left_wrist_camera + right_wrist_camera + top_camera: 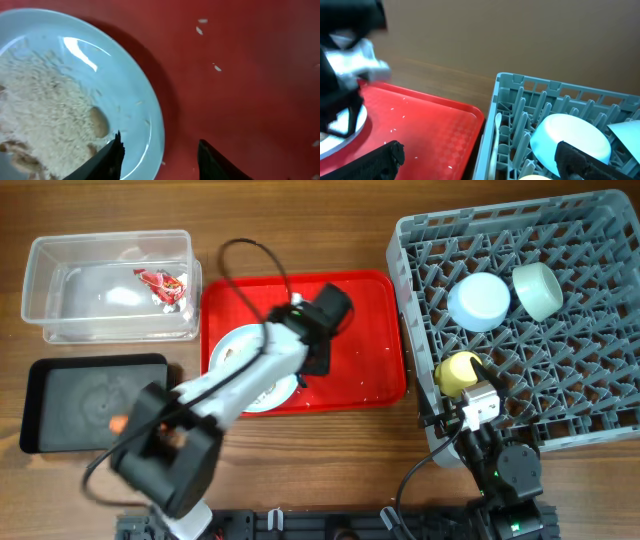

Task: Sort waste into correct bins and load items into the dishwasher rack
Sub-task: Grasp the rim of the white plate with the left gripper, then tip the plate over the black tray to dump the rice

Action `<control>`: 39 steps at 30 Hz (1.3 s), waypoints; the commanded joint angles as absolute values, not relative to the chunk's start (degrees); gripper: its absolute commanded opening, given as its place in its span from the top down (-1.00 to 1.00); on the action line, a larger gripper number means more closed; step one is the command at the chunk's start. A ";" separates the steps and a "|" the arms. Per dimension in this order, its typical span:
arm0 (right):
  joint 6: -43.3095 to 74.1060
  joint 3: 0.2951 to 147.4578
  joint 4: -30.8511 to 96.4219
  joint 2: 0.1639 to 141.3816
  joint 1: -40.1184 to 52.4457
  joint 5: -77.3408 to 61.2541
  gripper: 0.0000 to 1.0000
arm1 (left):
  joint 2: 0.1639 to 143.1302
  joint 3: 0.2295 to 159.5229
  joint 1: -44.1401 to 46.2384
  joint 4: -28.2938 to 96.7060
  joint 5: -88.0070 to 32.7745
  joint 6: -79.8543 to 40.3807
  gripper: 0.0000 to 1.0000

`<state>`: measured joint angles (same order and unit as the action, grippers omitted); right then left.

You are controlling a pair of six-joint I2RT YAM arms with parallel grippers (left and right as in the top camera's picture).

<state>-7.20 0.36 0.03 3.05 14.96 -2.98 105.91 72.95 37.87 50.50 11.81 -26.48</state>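
The pale blue plate (243, 345) lies on the red serving tray and holds beige food bits (45, 115). My left gripper (305, 372) is open, its fingers (160, 160) straddling the plate's right rim (135, 100). The grey dishwasher rack (590, 380) holds the pale blue bowl (478, 301), the mint-green bowl (537, 289), the yellow cup (458, 370) and the white spoon (496, 135). My right gripper (485, 165) is open and empty over the rack's front left corner. The clear tub (60, 260) holds the red wrapper (165, 283) and the white tissue. The carrot (118, 422) lies in the black tray (60, 380).
The red serving tray (360, 330) lies between the bins and the rack, with scattered crumbs (200, 30) on it. A black cable (250, 255) loops over the tray's far edge. Bare wooden table (330, 450) shows in front of the tray.
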 commanded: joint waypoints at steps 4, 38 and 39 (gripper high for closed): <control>-7.51 0.32 -0.10 3.07 14.90 -3.70 -1.00 | 112.90 73.25 38.39 47.35 14.85 -24.14 0.33; -7.51 0.32 -0.10 3.07 14.90 -3.70 -1.00 | 99.04 95.68 28.62 78.76 8.56 -28.47 0.92; -7.51 0.32 -0.10 3.07 14.90 -3.70 -0.99 | 97.86 95.68 25.80 79.22 5.45 -27.07 0.91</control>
